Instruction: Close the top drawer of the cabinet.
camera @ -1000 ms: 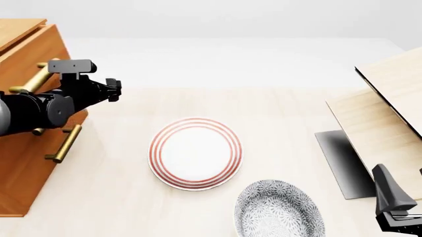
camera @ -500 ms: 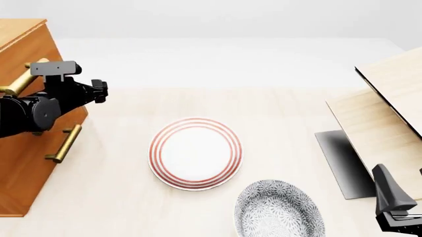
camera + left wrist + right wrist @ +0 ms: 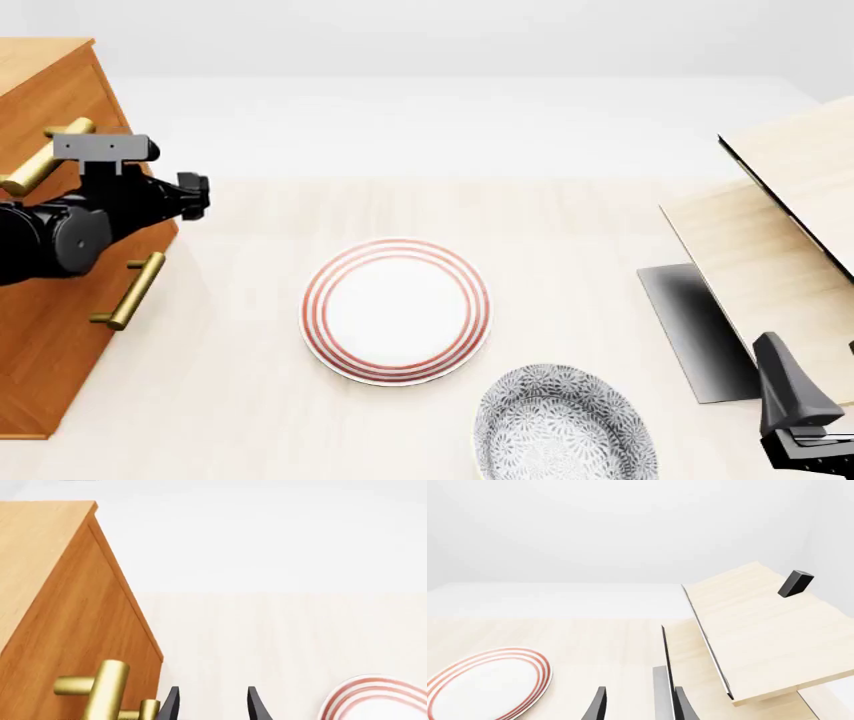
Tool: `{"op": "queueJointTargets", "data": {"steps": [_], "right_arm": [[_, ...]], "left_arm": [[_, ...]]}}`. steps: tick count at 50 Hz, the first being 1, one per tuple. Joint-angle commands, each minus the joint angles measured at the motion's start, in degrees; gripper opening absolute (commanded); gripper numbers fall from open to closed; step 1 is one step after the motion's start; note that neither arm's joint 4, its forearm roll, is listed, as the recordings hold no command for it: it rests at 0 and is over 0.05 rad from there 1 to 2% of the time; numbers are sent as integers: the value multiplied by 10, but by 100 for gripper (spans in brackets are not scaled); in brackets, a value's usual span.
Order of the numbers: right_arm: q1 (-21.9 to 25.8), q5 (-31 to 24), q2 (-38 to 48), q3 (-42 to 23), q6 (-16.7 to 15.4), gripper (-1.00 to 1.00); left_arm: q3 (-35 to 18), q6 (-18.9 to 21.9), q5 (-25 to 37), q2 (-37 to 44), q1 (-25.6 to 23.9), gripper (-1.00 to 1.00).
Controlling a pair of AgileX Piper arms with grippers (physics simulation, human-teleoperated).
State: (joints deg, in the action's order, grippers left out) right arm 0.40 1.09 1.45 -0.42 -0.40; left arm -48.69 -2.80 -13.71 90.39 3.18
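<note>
The orange-brown cabinet [image 3: 51,345] stands at the table's left edge. Its top drawer [image 3: 94,112] has its front level with the cabinet face, and no step shows between them. The drawer's brass handle [image 3: 35,170] sticks out just left of my left gripper [image 3: 194,195]. That arm lies across the cabinet front. In the left wrist view the handle [image 3: 103,690] is beside the left gripper [image 3: 212,706], whose fingers are apart and hold nothing. My right gripper [image 3: 801,425] is low at the near right, open and empty, as the right wrist view [image 3: 639,707] shows.
The lower drawer's brass handle [image 3: 130,290] is below my left arm. A red-ringed white plate [image 3: 395,310] lies mid-table, and a grey patterned plate [image 3: 563,425] is nearer. Pale wood panels [image 3: 787,240] and a dark sheet [image 3: 694,325] stand at the right.
The top drawer has slid left into the cabinet until its front is level. My left gripper has moved left along with it. The right arm has not moved.
</note>
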Motion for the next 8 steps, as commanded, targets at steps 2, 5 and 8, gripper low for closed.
{"op": "queueJointTargets", "data": {"steps": [2, 5, 8], "right_arm": [[0, 0, 0, 0, 0, 100], [0, 0, 0, 0, 0, 100], [0, 0, 0, 0, 0, 100]], "left_arm": [[9, 1, 0, -23, 39, 100], [12, 0, -2, -23, 43, 100], [16, -3, -4, -26, 44, 100]]}}
